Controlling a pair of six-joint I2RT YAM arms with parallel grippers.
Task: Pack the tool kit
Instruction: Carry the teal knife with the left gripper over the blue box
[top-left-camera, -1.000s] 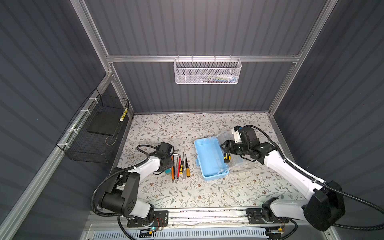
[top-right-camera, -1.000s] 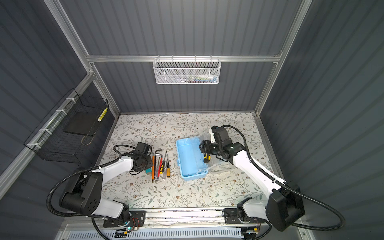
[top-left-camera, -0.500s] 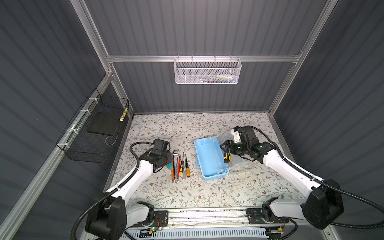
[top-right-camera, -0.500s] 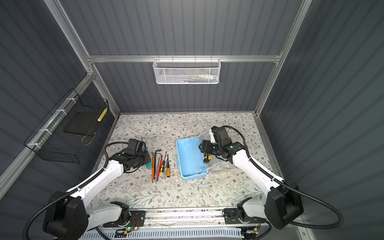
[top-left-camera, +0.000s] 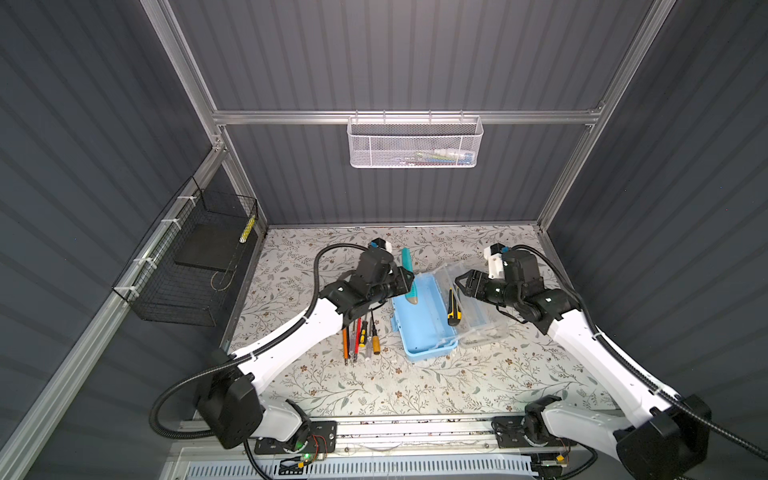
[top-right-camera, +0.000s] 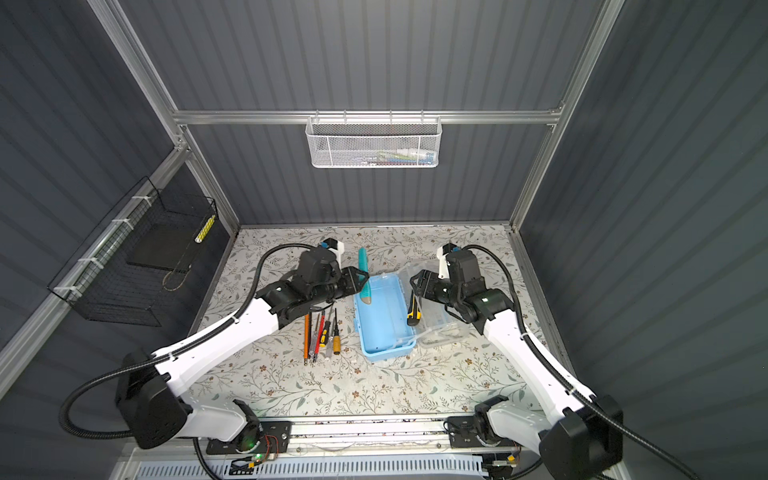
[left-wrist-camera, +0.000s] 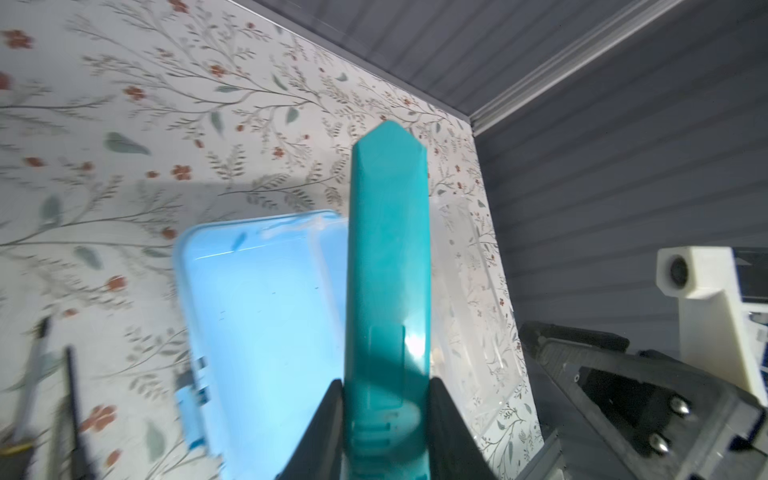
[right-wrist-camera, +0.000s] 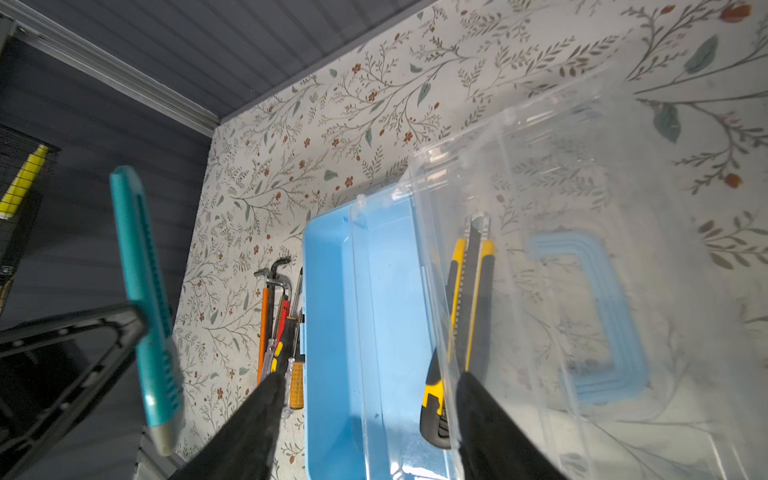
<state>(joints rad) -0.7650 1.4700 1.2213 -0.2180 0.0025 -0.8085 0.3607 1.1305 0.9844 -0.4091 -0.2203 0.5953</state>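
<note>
Starting big: we see the floral table (top-left-camera: 374, 386), with a black wire basket (top-left-camera: 183, 270) on the left wall and a white mesh basket (top-left-camera: 413, 143) on the back rail. We have the light-blue box (top-left-camera: 419, 332) mid-table, open, its long side running front to back. Its clear lid (top-left-camera: 482, 320) lies flipped out on the right, and in the right wrist view we see the blue handle (right-wrist-camera: 602, 316) through it. We read the left gripper (top-left-camera: 406, 283) as clamped on the teal tool (top-left-camera: 406, 257). The tool hangs in the air over the box's far left rim, grey tip pointing toward the front. We read the right gripper (top-left-camera: 460, 286) as part open with nothing in it, hovering above the far end of the yellow-black knife (top-left-camera: 453, 309). We find the knife along the seam where box meets lid, but we cannot tell which side it rests in. We see the screwdrivers (top-left-camera: 361, 336) in a row on the table just left of the box, partly under the left arm, with the hex keys (right-wrist-camera: 272, 270) at their far end.
</note>
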